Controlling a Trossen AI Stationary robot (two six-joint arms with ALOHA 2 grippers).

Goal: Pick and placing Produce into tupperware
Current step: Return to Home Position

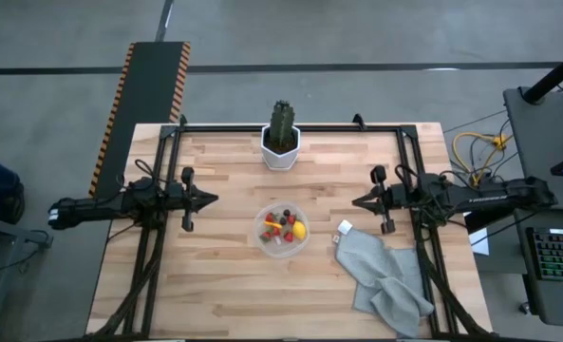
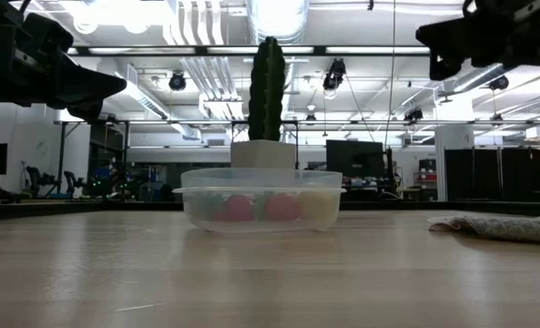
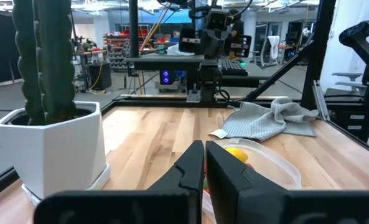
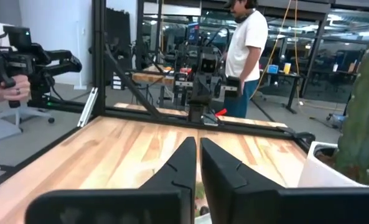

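On the bench (image 1: 224,285), all visible produce (image 1: 283,228) lies inside the tupperware (image 1: 256,229). The task appears done. The left hand (image 1: 212,199) at 9 o'clock and the right hand (image 1: 357,201) at 3 o'clock are closed and empty.

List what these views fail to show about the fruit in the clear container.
High view: fruit pieces too small and overlapping to count.
Low view: the container's cloudy wall blurs them into colour patches.
Left wrist view: the left gripper hides most of the container; only the lemon and bits of red fruit show.
Right wrist view: the right gripper hides nearly all of it.
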